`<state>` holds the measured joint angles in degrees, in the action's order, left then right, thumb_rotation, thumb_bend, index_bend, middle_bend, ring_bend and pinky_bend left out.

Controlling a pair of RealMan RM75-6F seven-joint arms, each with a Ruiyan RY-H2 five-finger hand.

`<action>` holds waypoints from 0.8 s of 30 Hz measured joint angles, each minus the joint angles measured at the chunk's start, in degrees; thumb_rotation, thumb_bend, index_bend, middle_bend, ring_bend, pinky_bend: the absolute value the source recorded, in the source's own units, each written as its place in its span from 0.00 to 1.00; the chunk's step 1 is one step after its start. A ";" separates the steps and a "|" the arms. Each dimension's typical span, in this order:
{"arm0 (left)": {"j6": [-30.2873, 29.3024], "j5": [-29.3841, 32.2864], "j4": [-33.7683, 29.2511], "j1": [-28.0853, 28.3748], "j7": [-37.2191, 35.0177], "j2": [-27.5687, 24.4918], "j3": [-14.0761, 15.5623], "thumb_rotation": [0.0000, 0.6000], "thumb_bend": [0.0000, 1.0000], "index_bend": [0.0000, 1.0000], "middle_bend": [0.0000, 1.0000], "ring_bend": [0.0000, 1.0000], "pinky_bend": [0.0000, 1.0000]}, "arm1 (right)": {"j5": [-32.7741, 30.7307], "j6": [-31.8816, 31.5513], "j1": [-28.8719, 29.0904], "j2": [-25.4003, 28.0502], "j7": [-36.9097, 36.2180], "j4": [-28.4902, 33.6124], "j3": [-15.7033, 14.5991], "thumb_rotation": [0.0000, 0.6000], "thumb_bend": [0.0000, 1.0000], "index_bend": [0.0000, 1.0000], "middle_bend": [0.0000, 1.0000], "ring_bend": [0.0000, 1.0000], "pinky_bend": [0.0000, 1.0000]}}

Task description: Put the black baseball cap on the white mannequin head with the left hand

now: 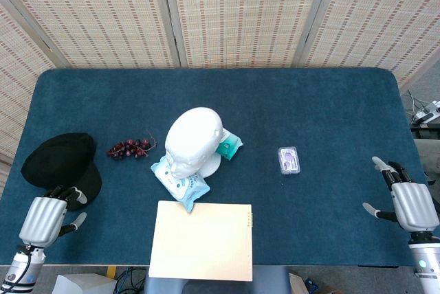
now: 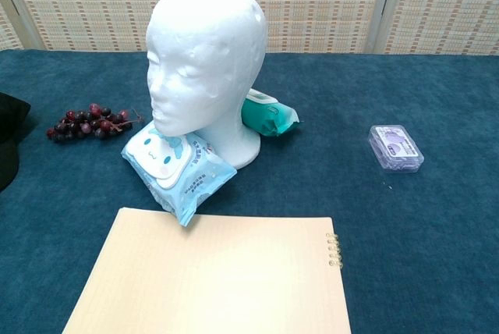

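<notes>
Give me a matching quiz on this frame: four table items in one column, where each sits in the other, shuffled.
Items:
1. black baseball cap
2. grapes
3. purple case
4. spiral notebook

Places:
A. front edge, below the white mannequin head
B. right of the head, alone
C. far left, by the left robot hand
D. between cap and head

Pairs: 1-C, 2-D, 3-B, 4-A

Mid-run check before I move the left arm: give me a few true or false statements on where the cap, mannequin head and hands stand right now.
1. The black baseball cap already sits on the white mannequin head. False: it lies on the table, left of the bare head.
2. The left hand has its fingers at the cap's near edge. True.
3. The right hand holds the purple case. False: it holds nothing, off by the right edge.
4. Grapes lie between cap and head. True.
</notes>
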<state>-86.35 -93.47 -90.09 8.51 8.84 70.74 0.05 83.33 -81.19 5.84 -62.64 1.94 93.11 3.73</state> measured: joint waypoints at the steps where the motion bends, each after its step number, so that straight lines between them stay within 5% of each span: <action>1: 0.07 0.06 0.13 0.03 0.06 0.08 -0.01 1.00 0.20 0.50 0.49 0.34 0.49 | -0.02 0.14 0.06 -0.02 0.09 0.03 -0.01 1.00 0.03 0.08 0.26 0.14 0.50; 8: 0.06 0.55 0.52 -0.13 -0.20 0.32 -0.13 1.00 0.21 0.50 0.49 0.34 0.49 | 0.00 0.82 0.57 -0.07 0.56 0.44 0.07 1.00 0.03 0.08 0.27 0.14 0.50; 13: -0.08 -0.37 1.13 -0.06 -0.29 0.88 0.12 1.00 0.49 0.54 0.54 0.35 0.50 | -0.64 1.11 0.59 0.12 -0.06 0.44 0.24 1.00 0.03 0.08 0.27 0.14 0.50; 17: -0.67 -1.23 2.04 0.09 -0.57 1.88 0.09 1.00 0.62 0.65 0.70 0.40 0.53 | -0.58 0.67 0.41 0.37 -0.73 0.46 0.34 1.00 0.03 0.08 0.27 0.14 0.50; 24: -2.46 -2.77 4.21 0.06 -0.65 3.58 -0.16 1.00 0.64 0.75 0.97 0.52 0.61 | -0.28 0.29 0.19 0.68 -1.65 0.31 0.32 1.00 0.03 0.08 0.27 0.14 0.50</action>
<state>-88.81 -96.25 -85.88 8.57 8.19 74.32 -0.11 83.05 -80.89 6.03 -61.96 0.29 93.43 4.05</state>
